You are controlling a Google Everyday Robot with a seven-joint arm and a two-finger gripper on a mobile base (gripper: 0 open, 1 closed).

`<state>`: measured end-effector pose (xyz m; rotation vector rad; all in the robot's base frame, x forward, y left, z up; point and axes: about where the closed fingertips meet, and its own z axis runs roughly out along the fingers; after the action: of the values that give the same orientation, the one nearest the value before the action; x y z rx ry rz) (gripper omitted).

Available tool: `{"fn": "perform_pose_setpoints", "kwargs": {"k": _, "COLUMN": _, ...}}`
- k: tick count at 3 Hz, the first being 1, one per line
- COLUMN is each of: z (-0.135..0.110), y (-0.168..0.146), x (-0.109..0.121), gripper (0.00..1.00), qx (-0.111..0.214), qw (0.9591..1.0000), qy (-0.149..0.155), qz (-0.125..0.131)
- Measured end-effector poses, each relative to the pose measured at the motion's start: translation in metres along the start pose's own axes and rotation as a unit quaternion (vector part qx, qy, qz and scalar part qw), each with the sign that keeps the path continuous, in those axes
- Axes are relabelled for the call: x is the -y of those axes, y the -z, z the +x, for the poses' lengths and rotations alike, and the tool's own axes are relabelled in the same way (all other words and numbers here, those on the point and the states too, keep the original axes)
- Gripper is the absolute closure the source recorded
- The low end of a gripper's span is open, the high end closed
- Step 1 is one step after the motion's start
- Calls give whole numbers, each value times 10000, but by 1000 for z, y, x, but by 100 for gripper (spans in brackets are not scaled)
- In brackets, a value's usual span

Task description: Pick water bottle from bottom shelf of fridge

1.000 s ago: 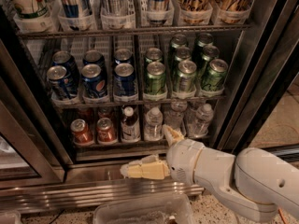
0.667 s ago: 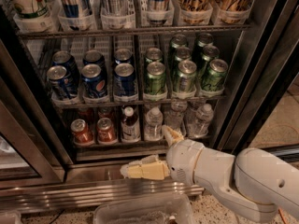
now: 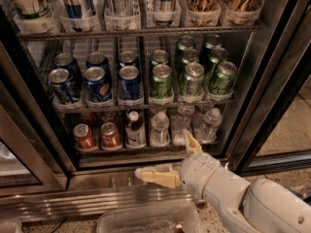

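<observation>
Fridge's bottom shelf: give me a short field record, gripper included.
fridge: steel frame, ribbed base panel
bottom shelf: red cans left, dark-liquid bottle middle, water bottles right
water bottles: upright, white caps, none gripped
shelf above: blue cans left, green cans right
gripper: open, empty, in front of the fridge, just below the bottom shelf, near the water bottles

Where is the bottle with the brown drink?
In the camera view the brown bottle stands on the bottom shelf, between a red can and a water bottle. The gripper is open just below it.
</observation>
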<state>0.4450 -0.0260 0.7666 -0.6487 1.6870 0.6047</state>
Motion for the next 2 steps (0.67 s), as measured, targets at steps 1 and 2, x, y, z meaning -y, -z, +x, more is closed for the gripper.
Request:
{"fn": "perform_pose_setpoints", "kwargs": {"k": 1, "z": -1, "y": 0, "x": 14, "gripper": 0, "qx": 326, "qw": 9976, "qy": 426, "qz": 447}}
{"fn": "perform_pose_setpoints", "kwargs": {"k": 2, "z": 9, "y": -7, "x": 25, "gripper": 0, "qx": 484, "qw": 9954, "qy": 479, "qz": 678}}
